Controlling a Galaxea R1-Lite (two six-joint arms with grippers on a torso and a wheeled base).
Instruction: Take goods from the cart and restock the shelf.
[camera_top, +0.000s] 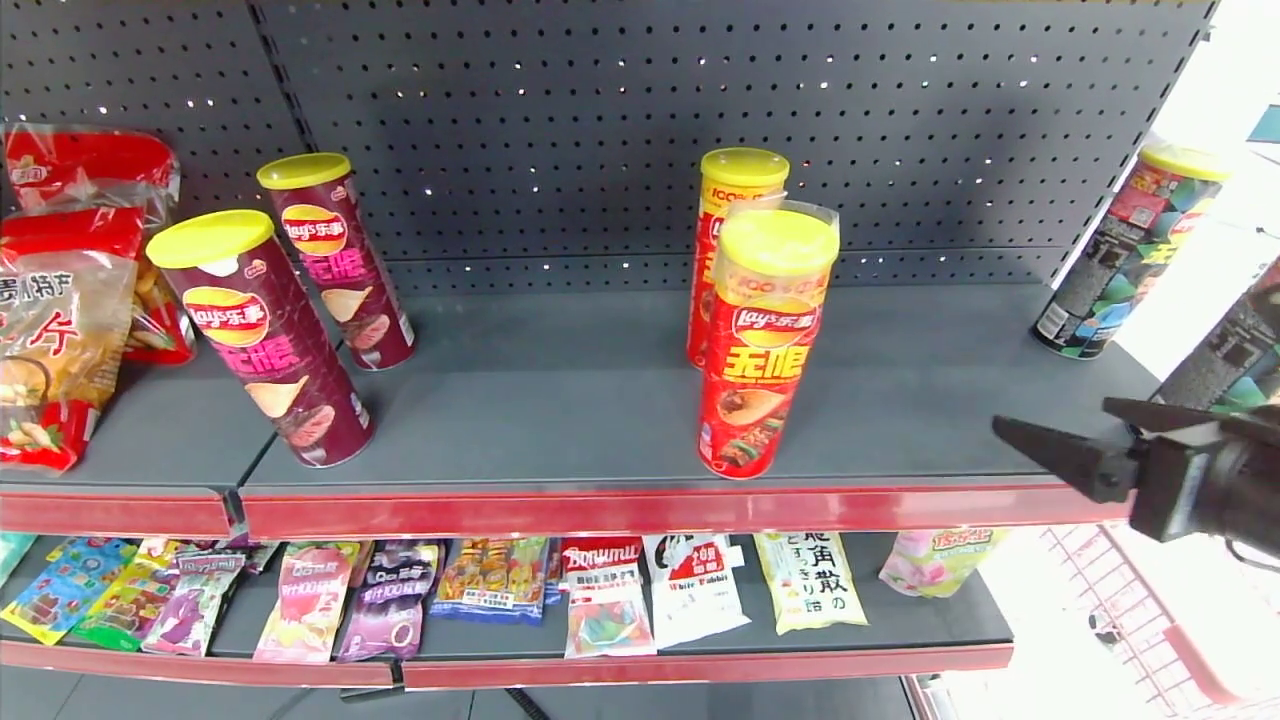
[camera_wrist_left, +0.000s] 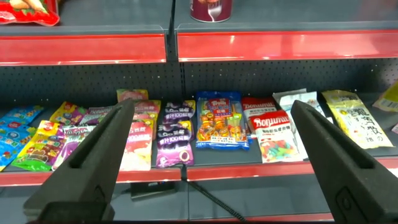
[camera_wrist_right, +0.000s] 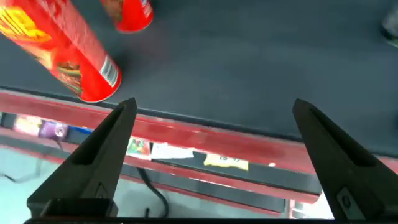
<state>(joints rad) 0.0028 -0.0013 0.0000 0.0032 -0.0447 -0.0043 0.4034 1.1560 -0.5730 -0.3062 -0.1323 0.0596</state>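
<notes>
Roughly partway, judging by stock. Seeing red cans (camera_top: 765, 340), maroon cans (camera_top: 265, 335) upright on shelf (camera_top: 560, 400), big gaps left. Holding nothing in right pincer (camera_top: 1050, 414), spread wide near shelf's front edge; same for left pincer (camera_wrist_left: 212, 106), facing lower shelf (camera_wrist_left: 261, 169). Needs more from cart (camera_top: 1185, 655).

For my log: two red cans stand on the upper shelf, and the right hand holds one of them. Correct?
No. The right hand is open and empty; the right wrist view shows it. Two red cans do stand on the upper shelf.
</notes>
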